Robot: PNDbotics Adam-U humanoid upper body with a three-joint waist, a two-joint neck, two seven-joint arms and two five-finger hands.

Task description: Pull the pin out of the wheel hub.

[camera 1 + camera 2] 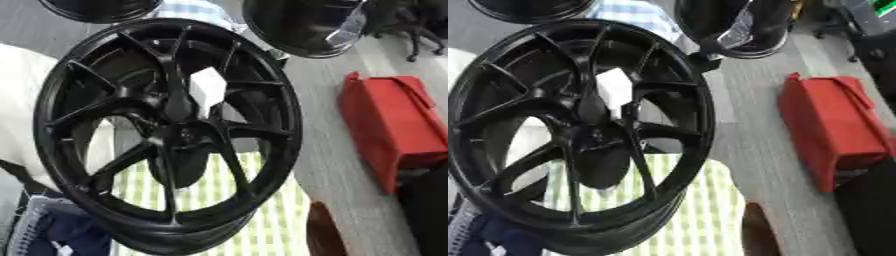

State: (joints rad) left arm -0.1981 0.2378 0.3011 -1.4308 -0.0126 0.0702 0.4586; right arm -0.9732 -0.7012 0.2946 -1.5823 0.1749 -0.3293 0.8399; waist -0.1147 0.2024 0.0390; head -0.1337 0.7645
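Grey carpeted floor (350, 200) all around, with a red bag (389, 127) lying off to the right. Black wheel hub (166, 132) fills the view, tilted over a green-striped cloth (254, 215), white tag (207, 89) between its spokes. Can't make out any pin, and no robot hand shows, so can't tell its state.

Head stereo pair, looking down, close on black wheel hub (166, 135); both share red bag (833, 130)

The big black spoked alloy wheel hub (166, 132) blocks most of the green-and-white striped cloth (262, 215) behind it, two more dark rims (306, 25) are cropped by the top edge, and any pin is too blurred to pick out.
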